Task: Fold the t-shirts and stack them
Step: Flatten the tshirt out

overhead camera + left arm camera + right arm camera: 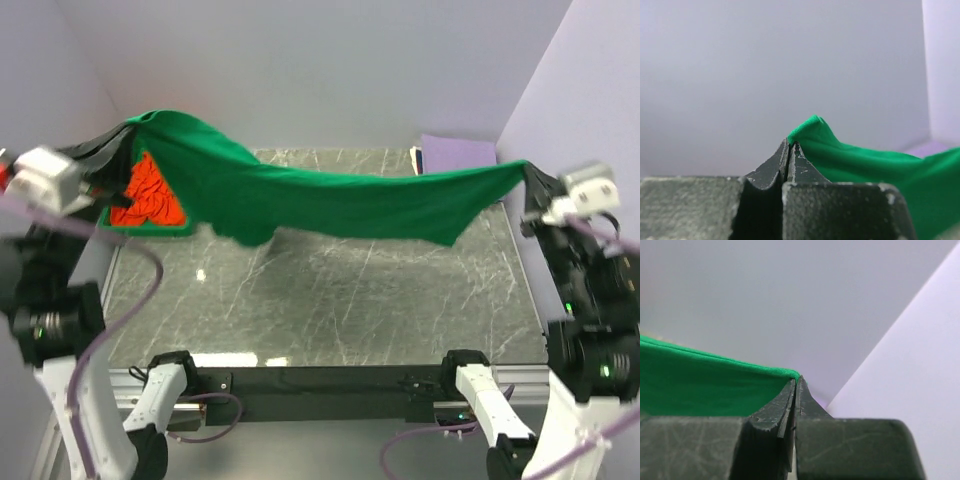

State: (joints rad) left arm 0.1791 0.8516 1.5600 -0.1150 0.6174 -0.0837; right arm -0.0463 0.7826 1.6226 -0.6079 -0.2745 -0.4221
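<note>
**Dark marble table, green shirt strung up in mid-air**

Dark veined table below, pale walls all round. Hanging clear above the table: green t-shirt, pulled out long from left to right, sagging in the middle, one loose flap drooping over the table's left half.

Left gripper pinched tight on one corner of the cloth, high over the table's far-left corner. Right gripper clamped just as tight on the opposite end, over the table's right edge and a touch lower. One arm at each end of the long axis, neither nearer than the other.

At the table's far-left corner, under the raised cloth: green tray with an orange t-shirt crumpled inside. At the table's far-right corner: lavender t-shirt, lying flat.

Next, by the look of it: bring both ends down together onto the table's bare middle, keeping the stretch so the cloth lands flat.
</note>
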